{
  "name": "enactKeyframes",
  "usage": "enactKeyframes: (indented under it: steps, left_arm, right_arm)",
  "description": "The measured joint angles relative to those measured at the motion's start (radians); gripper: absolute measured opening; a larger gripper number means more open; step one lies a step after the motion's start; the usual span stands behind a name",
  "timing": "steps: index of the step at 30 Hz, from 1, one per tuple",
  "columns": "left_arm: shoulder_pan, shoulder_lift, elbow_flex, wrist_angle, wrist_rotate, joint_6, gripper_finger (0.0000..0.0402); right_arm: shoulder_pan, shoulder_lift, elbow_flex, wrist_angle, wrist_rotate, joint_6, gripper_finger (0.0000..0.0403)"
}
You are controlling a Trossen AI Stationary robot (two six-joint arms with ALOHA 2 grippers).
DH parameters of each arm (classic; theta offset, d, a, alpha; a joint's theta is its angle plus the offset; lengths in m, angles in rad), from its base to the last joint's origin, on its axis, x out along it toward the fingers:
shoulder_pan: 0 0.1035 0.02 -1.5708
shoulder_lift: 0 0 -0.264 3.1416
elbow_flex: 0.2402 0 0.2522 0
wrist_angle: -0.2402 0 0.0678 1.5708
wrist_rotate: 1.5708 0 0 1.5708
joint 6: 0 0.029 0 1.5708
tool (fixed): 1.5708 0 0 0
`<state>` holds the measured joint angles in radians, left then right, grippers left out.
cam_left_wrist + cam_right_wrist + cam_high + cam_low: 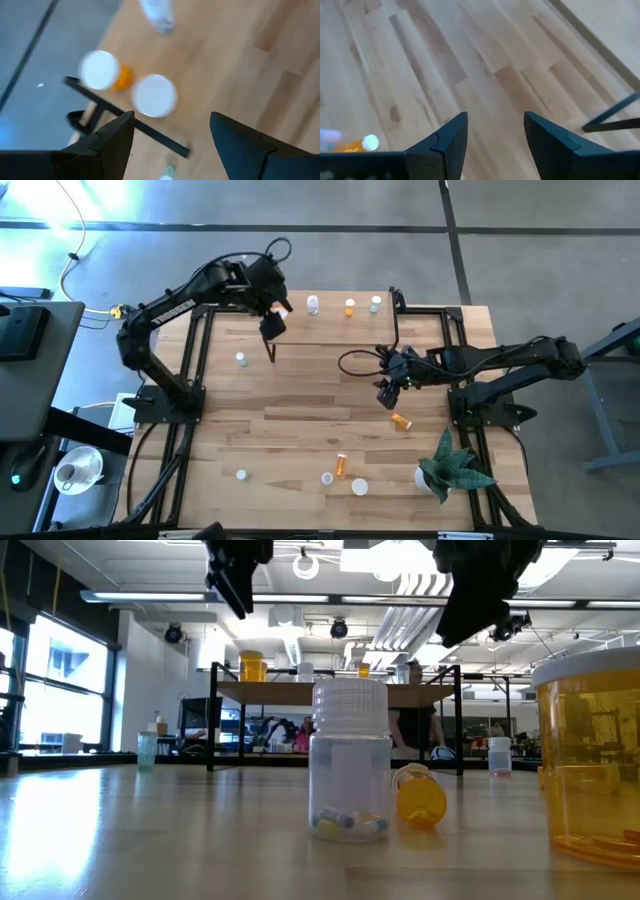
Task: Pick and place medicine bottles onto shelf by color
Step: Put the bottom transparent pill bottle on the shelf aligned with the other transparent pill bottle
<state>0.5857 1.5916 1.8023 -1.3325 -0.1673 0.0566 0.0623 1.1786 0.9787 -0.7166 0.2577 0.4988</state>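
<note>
The shelf stands at the table's far edge with several medicine bottles on it: orange, clear, orange and pale green. My left gripper hangs open above the shelf's left end, holding nothing. Its wrist view looks down on two white caps. My right gripper hovers open over the table's right half, also holding nothing. An orange bottle lies on its side just nearer than it. More bottles stand on the table.
A green spiky plant in a white pot stands at the near right corner. An orange bottle and a white-capped one sit near the front edge. Black frame rails run along the table's sides. Bare wood lies mid-table.
</note>
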Motion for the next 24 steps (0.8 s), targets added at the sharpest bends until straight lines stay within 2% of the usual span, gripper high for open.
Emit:
enactKeyframes:
  steps: [6, 13, 24]
  left_arm:
    - [-0.078, -0.113, -0.191, 0.094, 0.021, -0.007, 0.025]
    - [-0.186, -0.271, -0.464, 0.305, 0.033, -0.063, 0.025]
    - [-0.444, -0.43, -0.778, 0.667, 0.027, -0.131, 0.025]
  right_arm:
    - [0.084, 0.0, 0.0, 0.051, 0.017, -0.026, 0.0185]
    - [0.169, 0.045, 0.0, 0.161, 0.031, -0.065, 0.0185]
    - [0.292, 0.279, 0.0, 0.453, -0.041, -0.253, 0.0185]
